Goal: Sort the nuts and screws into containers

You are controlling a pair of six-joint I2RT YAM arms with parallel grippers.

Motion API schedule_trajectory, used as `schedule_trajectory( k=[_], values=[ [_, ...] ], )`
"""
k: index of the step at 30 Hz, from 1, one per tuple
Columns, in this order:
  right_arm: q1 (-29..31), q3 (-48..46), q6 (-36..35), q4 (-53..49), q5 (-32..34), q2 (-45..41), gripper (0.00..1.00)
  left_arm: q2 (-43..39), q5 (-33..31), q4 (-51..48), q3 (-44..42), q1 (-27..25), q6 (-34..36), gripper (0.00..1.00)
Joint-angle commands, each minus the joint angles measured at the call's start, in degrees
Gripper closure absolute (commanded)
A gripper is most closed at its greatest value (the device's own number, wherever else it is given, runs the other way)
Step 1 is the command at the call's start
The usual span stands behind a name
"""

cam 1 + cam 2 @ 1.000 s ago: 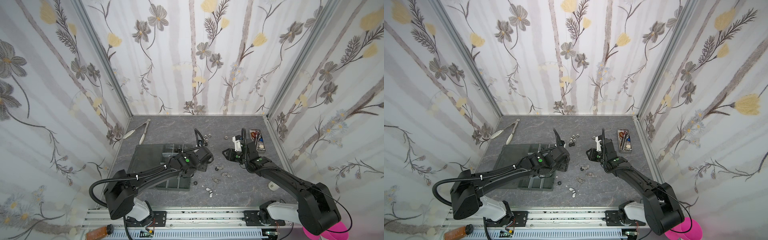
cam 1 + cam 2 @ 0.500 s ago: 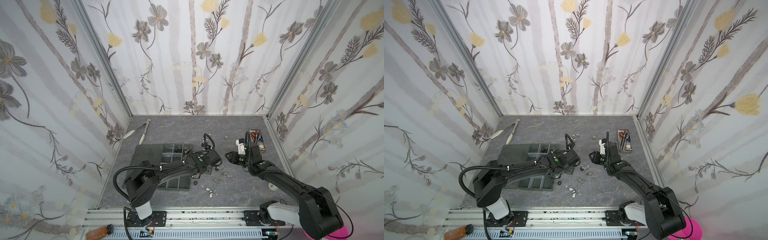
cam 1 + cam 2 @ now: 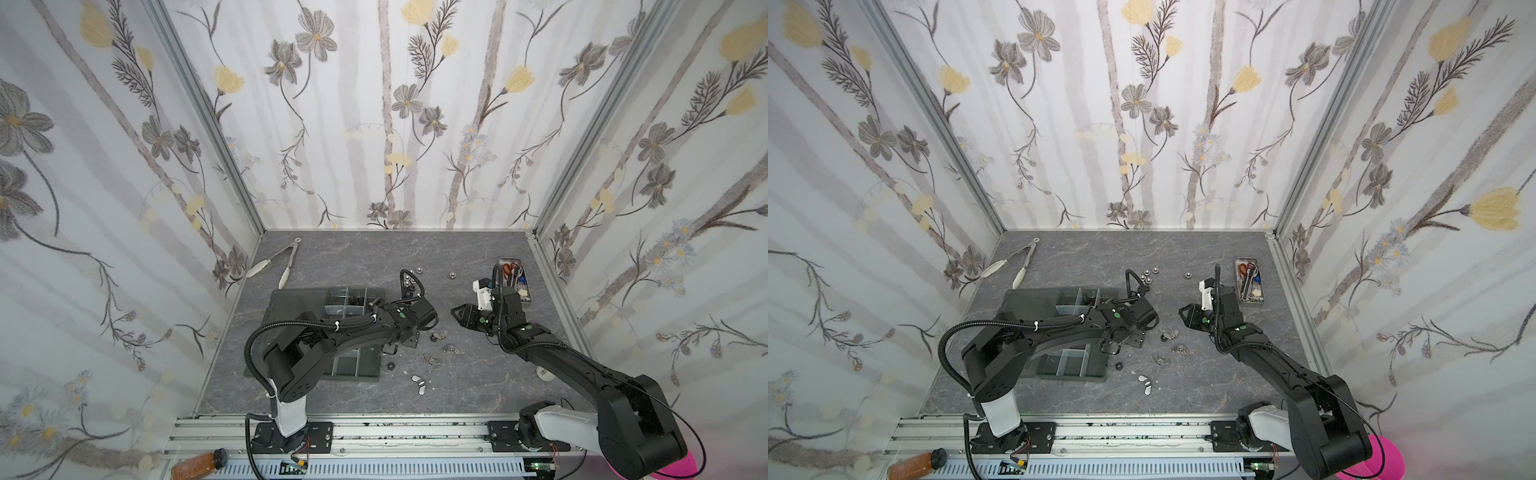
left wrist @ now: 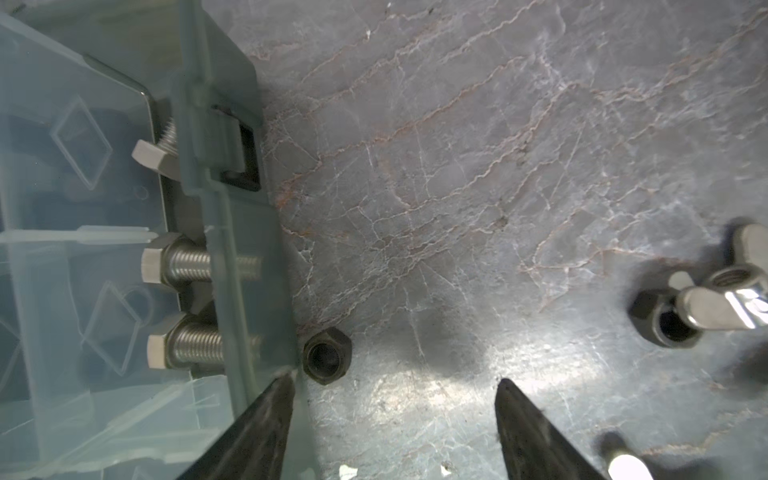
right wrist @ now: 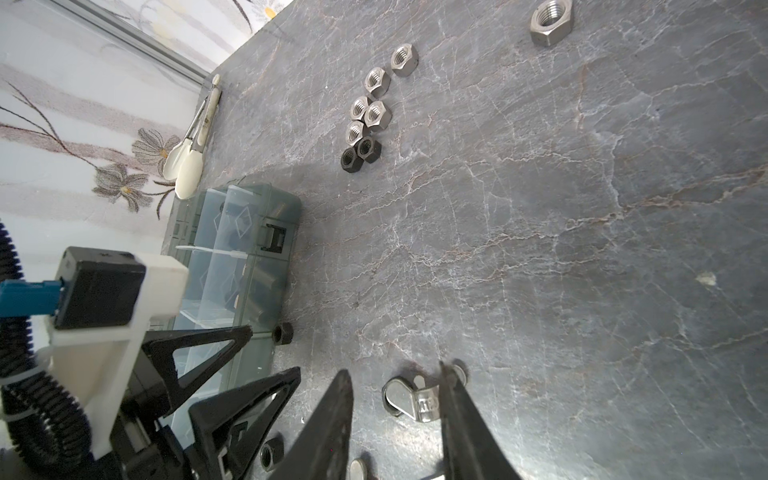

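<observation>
Flowered wallpaper panels close in a grey marbled bench (image 3: 374,257) on three sides. A flat dark grey organiser tray with clear plastic dividers (image 3: 359,375) sits toward the bench's left front, and the left arm reaches over it. In the left wrist view, three shiny silver hex-head bolts (image 4: 178,264) lie on their sides in cells against the tray's wall.

The left arm's fingers (image 4: 257,428) are spread wide with nothing between them, low over bare bench just outside that wall. One tip is right at the wall, and a small black hex nut (image 4: 327,356) lies on the bench just beside both wall and tip. A second black hex nut (image 4: 665,320) lies further off, up against a silver wing nut (image 4: 723,297).

The right arm's fingers (image 5: 328,428) stand part-way apart near the middle of the bench, gripping nothing. A silver wing nut with rounded ears (image 5: 411,401) lies on the bench at their tips. One finger overlaps it in the wrist view, and I cannot tell whether they touch.

Further toward the back edge, five silver hex nuts (image 5: 377,114) and two black hex nuts (image 5: 369,148) lie loose in a cluster, with a lone silver hex nut (image 5: 550,23) apart from it. More wing nuts (image 3: 419,382) lie near the tray's front right corner. Long metal tongs (image 3: 278,262) rest by the back left corner, and a narrow metal tray of scissors (image 3: 512,259) sits at the right edge.
</observation>
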Motion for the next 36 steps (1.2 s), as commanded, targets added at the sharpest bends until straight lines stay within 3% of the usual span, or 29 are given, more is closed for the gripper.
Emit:
schedule_trajectory(
  k=[1,21,36],
  values=[
    [-0.09,-0.12,-0.34,1.74,-0.83,0.03,0.64,0.75,1.1,1.64,-0.37,0.39,-0.25,0.23],
    [-0.48,0.24,-0.76,1.09,-0.84,0.4,0.64,4.31,3.39,4.45,-1.16,2.59,0.7,0.24],
    [-0.61,1.29,-1.12,0.48,-0.85,1.08,0.64,2.45,5.54,4.99,-0.66,1.81,-0.13,0.28]
  ],
)
